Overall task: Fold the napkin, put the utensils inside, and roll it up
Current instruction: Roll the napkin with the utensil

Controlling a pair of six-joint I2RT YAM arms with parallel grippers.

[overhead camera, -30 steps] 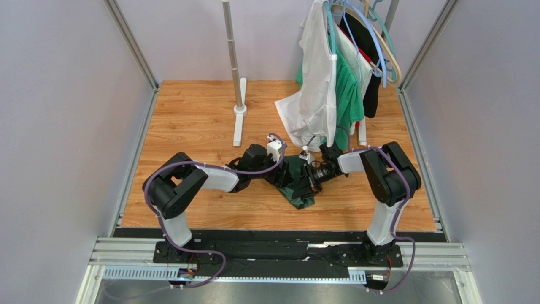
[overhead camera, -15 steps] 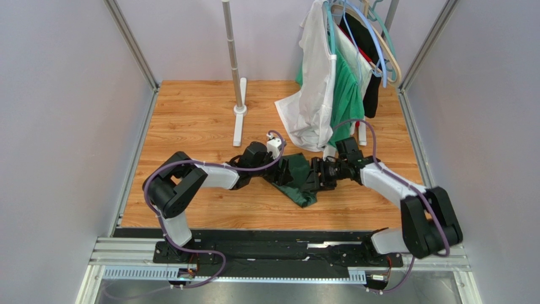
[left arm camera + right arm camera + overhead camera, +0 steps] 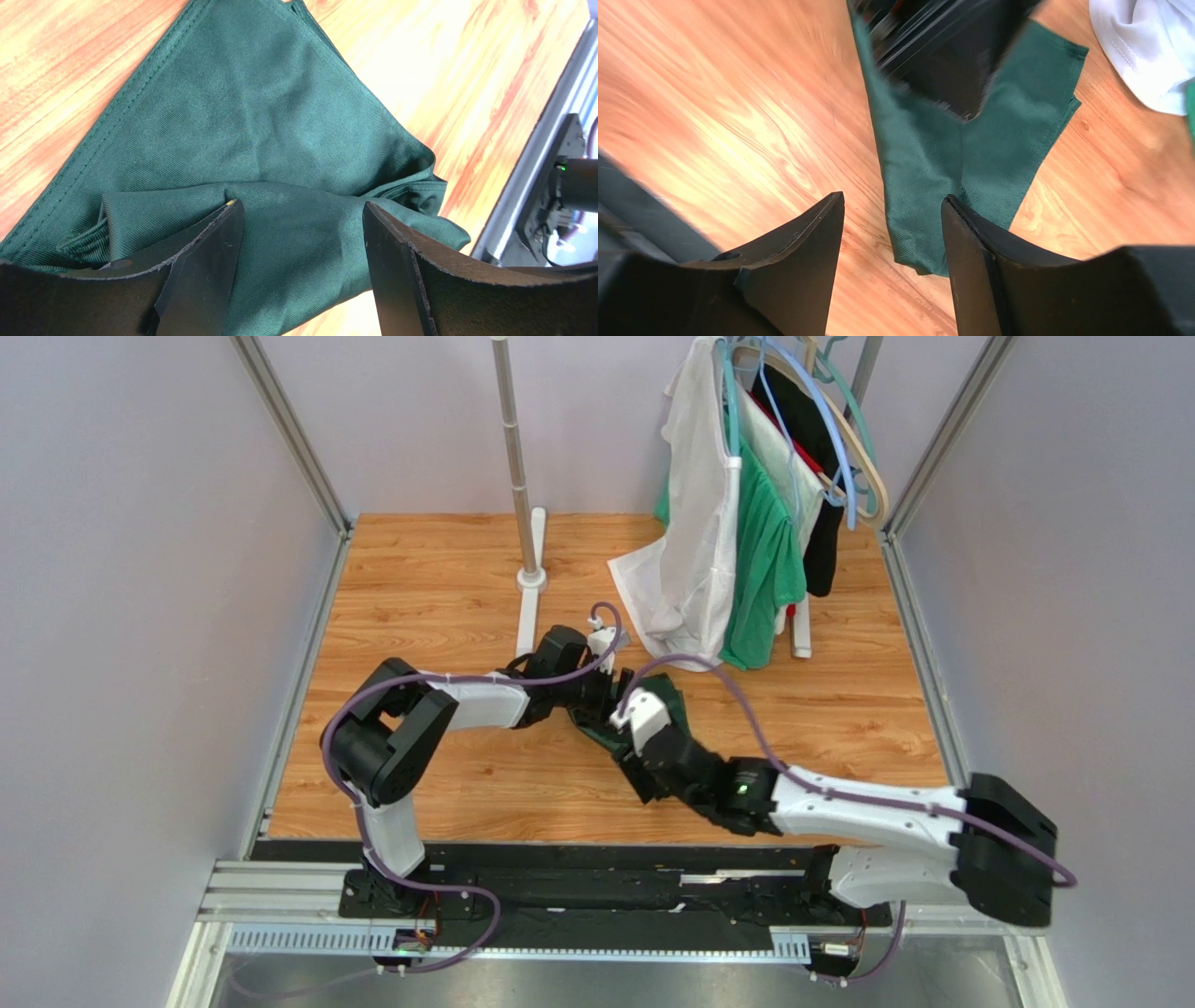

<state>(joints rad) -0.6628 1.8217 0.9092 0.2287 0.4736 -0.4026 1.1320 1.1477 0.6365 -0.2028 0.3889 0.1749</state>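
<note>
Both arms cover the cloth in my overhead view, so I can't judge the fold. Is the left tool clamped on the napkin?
Observer: No. The left wrist view shows the left tool open, with a bunched fold of the napkin showing between its fingers.
Operator: And the right tool?
Observer: The right tool is open too. It is over the napkin's narrow near end with nothing pinched.
Operator: Is the cloth folded flat?
Observer: No. One hemmed layer lies flat on the table, with a loose, rumpled layer on top.

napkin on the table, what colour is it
The napkin is plain dark green, with no pattern; the left wrist view shows it best.
</note>
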